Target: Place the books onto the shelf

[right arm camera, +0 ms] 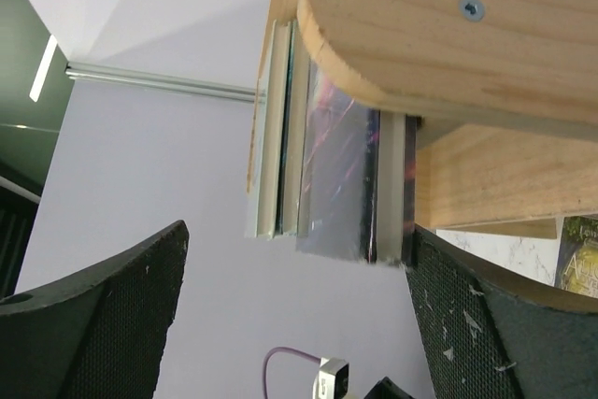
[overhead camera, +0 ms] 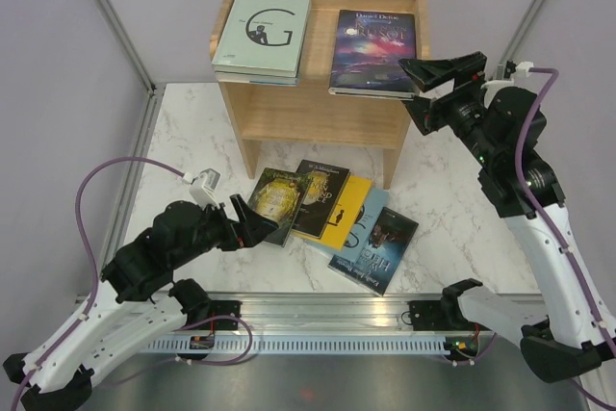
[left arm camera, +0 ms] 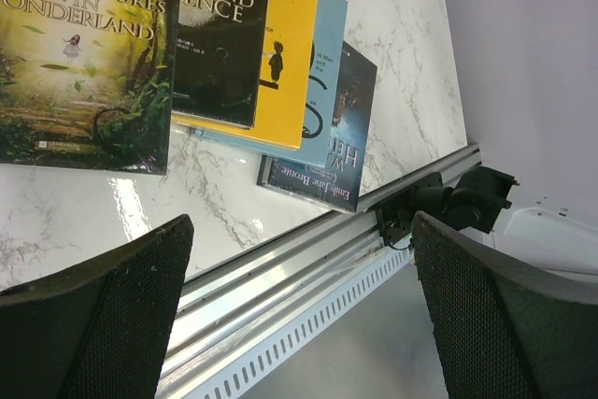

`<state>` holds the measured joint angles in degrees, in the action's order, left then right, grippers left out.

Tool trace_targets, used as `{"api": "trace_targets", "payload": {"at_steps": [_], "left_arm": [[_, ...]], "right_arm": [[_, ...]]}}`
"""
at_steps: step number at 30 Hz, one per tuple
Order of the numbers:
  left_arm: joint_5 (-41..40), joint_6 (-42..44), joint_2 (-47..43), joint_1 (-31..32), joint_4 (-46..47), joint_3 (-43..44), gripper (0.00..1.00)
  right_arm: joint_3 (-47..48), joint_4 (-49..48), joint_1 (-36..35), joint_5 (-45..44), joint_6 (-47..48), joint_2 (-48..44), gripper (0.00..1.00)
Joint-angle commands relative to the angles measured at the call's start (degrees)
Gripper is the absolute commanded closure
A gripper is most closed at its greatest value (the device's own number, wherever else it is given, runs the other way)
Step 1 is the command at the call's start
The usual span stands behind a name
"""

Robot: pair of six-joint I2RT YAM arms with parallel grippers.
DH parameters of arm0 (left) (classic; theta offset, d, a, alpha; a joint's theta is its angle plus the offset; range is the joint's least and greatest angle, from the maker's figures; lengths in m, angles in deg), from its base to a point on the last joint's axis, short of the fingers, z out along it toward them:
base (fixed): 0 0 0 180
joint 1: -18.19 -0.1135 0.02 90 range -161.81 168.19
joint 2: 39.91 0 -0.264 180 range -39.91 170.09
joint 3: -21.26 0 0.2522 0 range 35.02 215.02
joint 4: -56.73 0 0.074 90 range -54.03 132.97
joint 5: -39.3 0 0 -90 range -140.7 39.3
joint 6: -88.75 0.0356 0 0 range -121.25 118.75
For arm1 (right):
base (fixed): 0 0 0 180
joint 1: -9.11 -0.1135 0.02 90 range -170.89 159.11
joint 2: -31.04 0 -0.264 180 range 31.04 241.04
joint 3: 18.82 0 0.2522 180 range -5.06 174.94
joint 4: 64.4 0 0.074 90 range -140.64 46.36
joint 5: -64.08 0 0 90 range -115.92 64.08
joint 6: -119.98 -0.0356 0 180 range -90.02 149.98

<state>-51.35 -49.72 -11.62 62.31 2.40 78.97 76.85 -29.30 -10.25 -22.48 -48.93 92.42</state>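
Observation:
The wooden shelf [overhead camera: 318,113] stands at the back of the marble table. On its top board lie a pale green "G" book [overhead camera: 265,34] on a small stack and a dark starry book [overhead camera: 373,50] that overhangs the front rim. My right gripper [overhead camera: 423,79] is open just off that book's near right corner. In the right wrist view the book edges [right arm camera: 341,175] show beyond the spread fingers [right arm camera: 467,324]. Several books are fanned on the table: Alice [overhead camera: 279,201], black [overhead camera: 322,196], yellow [overhead camera: 345,214], pale blue [overhead camera: 361,228], dark [overhead camera: 385,243]. My left gripper [overhead camera: 252,223] is open beside Alice [left arm camera: 84,53].
An aluminium rail [overhead camera: 318,320] runs along the near table edge, and in the left wrist view it lies between my open left fingers [left arm camera: 103,324]. The right arm's base [left arm camera: 458,203] sits on that rail. Grey walls with metal posts [overhead camera: 111,16] close in the back and sides.

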Motion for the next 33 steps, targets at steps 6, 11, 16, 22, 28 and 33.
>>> {"api": "trace_targets", "payload": {"at_steps": [6,11,16,22,28,33], "left_arm": [[-1.03,0.48,0.09,-0.08,1.47,-0.52,0.0],[-1.11,0.13,0.09,0.0,1.64,-1.14,0.0],[-1.03,-0.14,0.53,0.0,2.61,-1.76,0.0],[-0.76,-0.22,1.67,-0.09,3.4,-2.28,0.0],[-0.5,-0.14,2.38,0.0,4.36,-2.55,0.0],[-0.5,-0.14,2.47,-0.09,4.54,-2.9,0.0]], "right_arm": [[-5.88,-2.89,0.02,3.41,-0.63,-5.66,0.03],[-8.17,-4.46,0.11,4.82,-1.41,-6.36,0.18],[-8.43,-5.96,0.11,5.43,-1.77,-6.37,0.38],[-8.34,-7.72,0.11,5.43,-2.21,-5.93,0.57],[-9.31,-9.21,-0.07,5.17,-2.65,-5.22,0.63],[-10.71,-12.45,-0.16,4.82,-4.05,-4.26,0.65]]}}
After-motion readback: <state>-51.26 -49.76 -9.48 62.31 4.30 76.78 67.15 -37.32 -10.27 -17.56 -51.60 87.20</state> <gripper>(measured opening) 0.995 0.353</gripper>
